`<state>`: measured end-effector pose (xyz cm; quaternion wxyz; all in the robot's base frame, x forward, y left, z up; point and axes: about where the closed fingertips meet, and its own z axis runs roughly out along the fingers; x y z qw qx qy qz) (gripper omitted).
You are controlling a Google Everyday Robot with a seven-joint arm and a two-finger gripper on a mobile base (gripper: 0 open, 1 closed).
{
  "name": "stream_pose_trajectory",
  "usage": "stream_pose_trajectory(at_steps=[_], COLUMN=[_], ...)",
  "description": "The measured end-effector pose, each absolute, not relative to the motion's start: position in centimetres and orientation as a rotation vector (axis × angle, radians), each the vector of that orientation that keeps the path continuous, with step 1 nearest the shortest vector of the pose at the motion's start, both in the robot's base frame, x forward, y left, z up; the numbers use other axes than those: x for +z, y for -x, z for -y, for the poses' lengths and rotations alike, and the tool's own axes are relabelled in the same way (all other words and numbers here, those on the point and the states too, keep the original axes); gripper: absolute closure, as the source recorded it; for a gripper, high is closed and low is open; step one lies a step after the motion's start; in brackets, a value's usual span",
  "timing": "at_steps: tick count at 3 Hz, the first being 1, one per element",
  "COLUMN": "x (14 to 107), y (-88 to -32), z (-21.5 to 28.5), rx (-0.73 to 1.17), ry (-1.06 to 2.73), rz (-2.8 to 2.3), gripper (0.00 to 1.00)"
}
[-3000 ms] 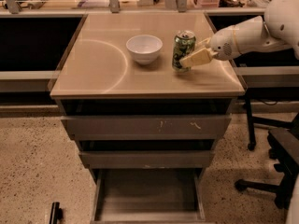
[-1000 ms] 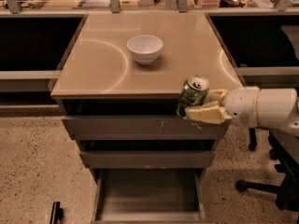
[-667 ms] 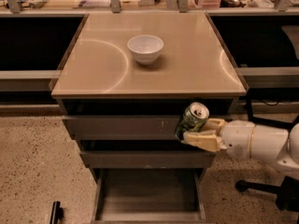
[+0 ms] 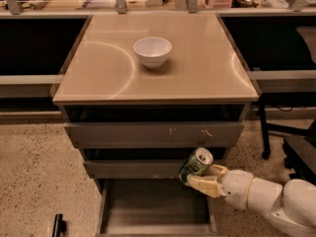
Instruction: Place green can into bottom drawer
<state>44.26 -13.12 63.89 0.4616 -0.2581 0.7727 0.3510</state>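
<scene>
Green can (image 4: pixel 196 164): thin metal shell, likely light; rigid but dentable; smooth sides probably slippery; best held across mid-body with moderate squeeze; gripper (image 4: pixel 198 177) closed on can's lower body, pale fingers (image 4: pixel 203 185) pinching from right side; can tilted, silver top pointing up-right; held in air before middle drawer front (image 4: pixel 133 169), above right rear of open bottom drawer (image 4: pixel 148 204); not touching drawer floor; white bowl (image 4: pixel 152 50) on cabinet top, well apart.
</scene>
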Motion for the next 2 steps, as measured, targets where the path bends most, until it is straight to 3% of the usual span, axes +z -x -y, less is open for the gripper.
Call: stream_pose_trajectory(at_steps=[2], x=[61.1], y=[-43.8], z=[12.7], rx=[0.902], ry=[0.583], rz=[-1.920], gripper=[1.00])
